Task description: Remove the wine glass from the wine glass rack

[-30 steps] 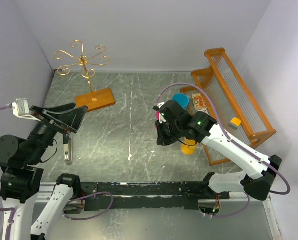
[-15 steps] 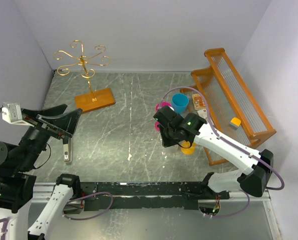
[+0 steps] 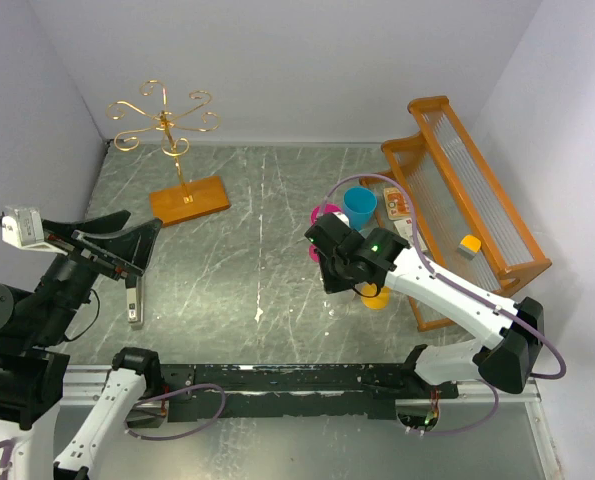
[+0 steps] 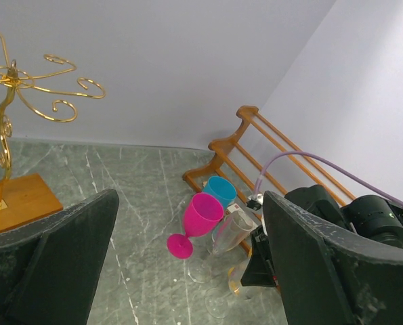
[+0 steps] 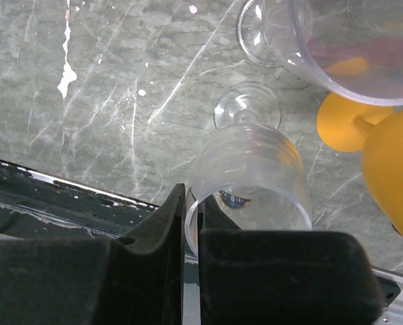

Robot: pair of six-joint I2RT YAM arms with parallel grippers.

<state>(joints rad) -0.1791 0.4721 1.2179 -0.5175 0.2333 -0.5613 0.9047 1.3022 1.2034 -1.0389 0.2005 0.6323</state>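
Right wrist: the right gripper (image 5: 192, 200) is pinched narrow on the rim of a clear wine glass (image 5: 248, 172). One finger is outside the bowl and one inside, with only the thin wall between them.
Glass position: right of centre on the table (image 3: 257, 200), well apart from the wine glass rack (image 3: 188, 197) at the far left. The rack's scrolled arms carry nothing.
Seating: the foot (image 5: 247, 112) shows beyond the bowl, but the glass is upright. Whether the foot touches the table cannot be told.
Neighbours: a second clear glass (image 5: 323, 40) and an orange glass (image 5: 391, 169) stand just beside the held one. A pink glass (image 4: 202, 213) and a blue glass (image 4: 221, 191) stand farther off.
Left gripper (image 3: 143, 221): jaws wide, holding nothing, at the near left, well apart from everything.
Risk, slip: an edge pinch on smooth plastic or glass gives little hold. A quick swing could let the bowl rotate or slide out.
Risk, tipping: if the glass were leaning when the fingers open, it would likely topple onto its side and roll.
Risk, collision: the cluster is tight. A sideways move to the right could knock the orange glass or the other clear one over.
Risk, snag: lifting the inner finger out at an angle could drag the glass along.
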